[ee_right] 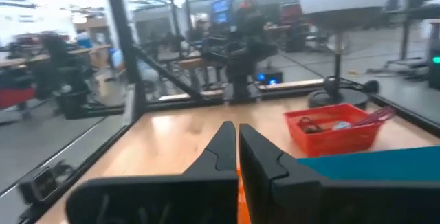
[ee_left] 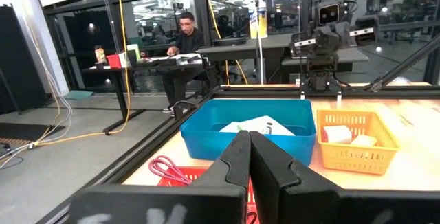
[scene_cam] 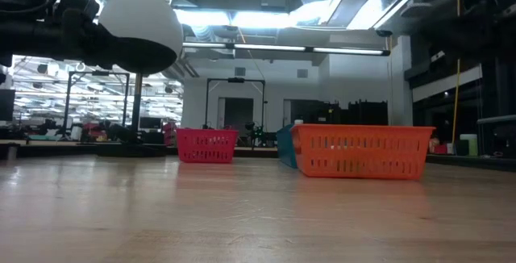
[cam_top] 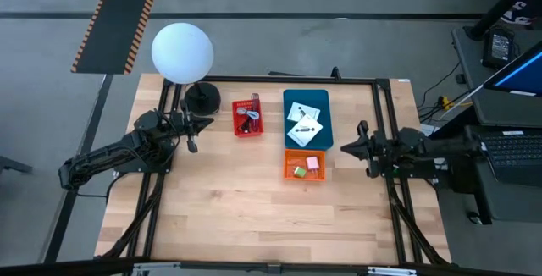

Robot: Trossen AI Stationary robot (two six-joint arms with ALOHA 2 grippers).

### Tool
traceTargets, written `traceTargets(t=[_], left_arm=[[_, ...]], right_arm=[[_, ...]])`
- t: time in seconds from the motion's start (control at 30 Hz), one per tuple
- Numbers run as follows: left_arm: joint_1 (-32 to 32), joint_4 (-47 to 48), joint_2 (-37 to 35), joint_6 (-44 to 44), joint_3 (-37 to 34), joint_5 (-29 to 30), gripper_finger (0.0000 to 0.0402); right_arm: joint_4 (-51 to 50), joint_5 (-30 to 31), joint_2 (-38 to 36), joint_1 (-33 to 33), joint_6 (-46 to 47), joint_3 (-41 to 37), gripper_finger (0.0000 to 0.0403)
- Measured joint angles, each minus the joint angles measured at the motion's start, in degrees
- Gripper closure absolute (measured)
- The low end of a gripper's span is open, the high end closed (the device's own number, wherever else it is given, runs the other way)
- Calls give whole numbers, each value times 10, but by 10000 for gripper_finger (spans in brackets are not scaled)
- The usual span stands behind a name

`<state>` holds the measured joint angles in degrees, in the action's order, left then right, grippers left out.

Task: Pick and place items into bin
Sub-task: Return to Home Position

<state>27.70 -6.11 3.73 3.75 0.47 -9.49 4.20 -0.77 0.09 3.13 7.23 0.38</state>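
Your left gripper [cam_top: 196,132] and right gripper [cam_top: 359,147] are sitting closed and empty at opposite tabletop [cam_top: 254,212] edges, with the white cards [cam_top: 304,122] lying in the blue bin [cam_top: 306,96] between them.

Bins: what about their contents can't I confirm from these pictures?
- Low view: the walls of the red bin and orange bin hide everything inside; the blue bin is mostly behind the orange one.
- High view: marks on the white cards are too small to read.
- Left wrist view: the left gripper, jaws shut, covers most of the red bin.
- Right wrist view: the right gripper hides nearly all of the orange bin.
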Motion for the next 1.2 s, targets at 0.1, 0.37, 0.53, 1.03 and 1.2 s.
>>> traceTargets(t=[0.1, 0.37, 0.53, 1.03, 1.2], left_arm=[[0, 0, 0, 0, 0, 0, 400], [0, 0, 0, 0, 0, 0, 400], [0, 0, 0, 0, 0, 0, 400], [0, 0, 0, 0, 0, 0, 400], [0, 0, 0, 0, 0, 0, 400]], right_arm=[[0, 55, 0, 24, -6, 0, 402], [-1, 62, 1, 41, -15, 0, 402], [-1, 62, 1, 41, -17, 0, 402], [-1, 62, 1, 40, -17, 0, 402], [-1, 62, 1, 40, -17, 0, 402]])
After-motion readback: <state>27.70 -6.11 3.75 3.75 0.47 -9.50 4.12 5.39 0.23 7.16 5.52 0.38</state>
